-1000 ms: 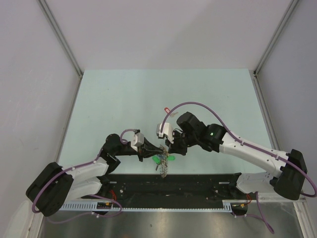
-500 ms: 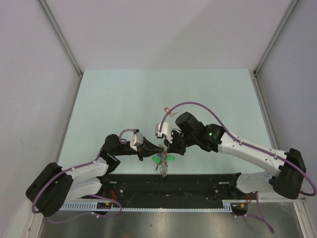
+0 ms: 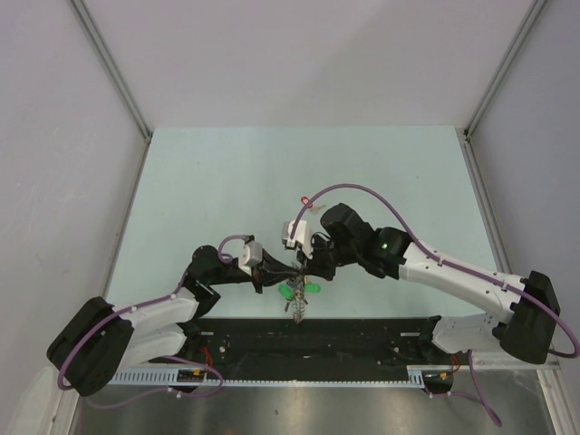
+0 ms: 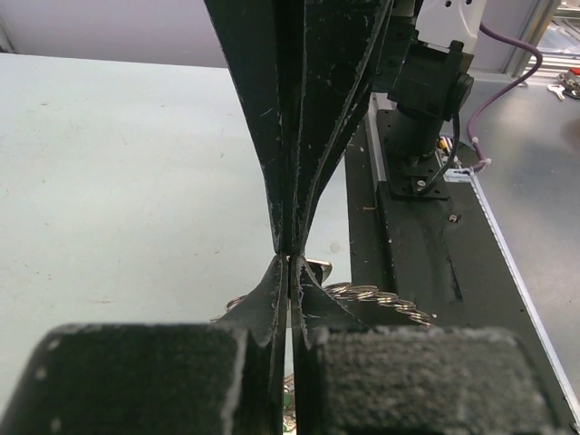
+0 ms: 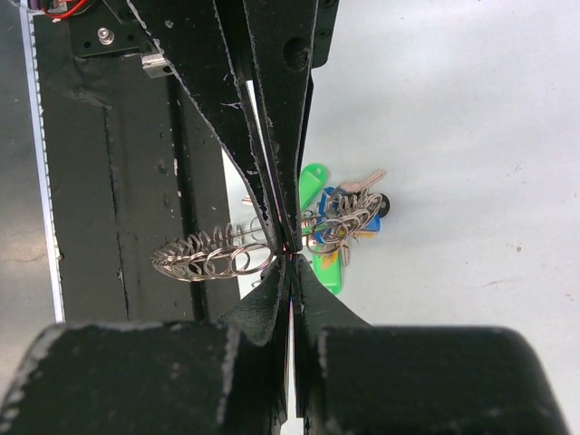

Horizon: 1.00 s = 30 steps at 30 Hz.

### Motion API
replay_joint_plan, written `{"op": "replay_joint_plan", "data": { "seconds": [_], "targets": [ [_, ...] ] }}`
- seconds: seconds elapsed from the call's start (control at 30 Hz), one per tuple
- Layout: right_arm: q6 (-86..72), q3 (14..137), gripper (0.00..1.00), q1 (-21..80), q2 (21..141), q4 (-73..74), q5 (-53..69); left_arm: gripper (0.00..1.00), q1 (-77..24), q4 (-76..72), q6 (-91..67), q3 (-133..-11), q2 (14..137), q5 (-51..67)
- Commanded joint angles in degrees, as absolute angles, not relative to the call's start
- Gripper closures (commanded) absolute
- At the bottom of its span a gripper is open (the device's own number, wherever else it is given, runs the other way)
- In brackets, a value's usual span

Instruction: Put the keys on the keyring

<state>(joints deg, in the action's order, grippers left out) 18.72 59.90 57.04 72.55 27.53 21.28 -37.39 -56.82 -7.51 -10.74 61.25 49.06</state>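
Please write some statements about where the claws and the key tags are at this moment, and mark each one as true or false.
1. The left claw and the right claw are both shut. True.
2. The green tags lie at the table's far left corner. False: they lie near the near edge, beside the right claw.
3. A red tag lies on the table, apart from the other tags. True.
4. The right claw hangs over bare table. False: it pinches the keyring among its small rings.

Both arms bent inward, low. Left gripper (image 3: 279, 275) fingers pressed together. Right gripper (image 3: 305, 269) just beside left gripper, fingers likewise closed.
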Motion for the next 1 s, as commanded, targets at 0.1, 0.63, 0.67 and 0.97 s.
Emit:
{"op": "replay_joint_plan", "data": {
  "seconds": [0.1, 0.63, 0.67, 0.97],
  "targets": [
    [16.35, 59.51, 1.00, 55.29, 70.32, 23.47, 19.69, 0.99, -38.06, -60.20, -7.73, -11.52, 59.59, 45.01],
    [-3.06, 44.40, 1.00, 40.53, 66.88, 14.79, 15.81, 1.00, -37.35, -68.90, -11.34, -6.94, 59.85, 33.84],
    [-4.29, 43.17, 1.00, 38.43, 67.23, 13.20, 16.26, 1.00, -37.35, -69.43, -11.51, -6.77, 60.03, 33.66],
    [-14.50, 36.48, 1.00, 26.47, 78.03, -1.21, 18.46, 0.99, -37.27, -69.70, -11.69, -6.86, 60.38, 34.19]
  ]
}}
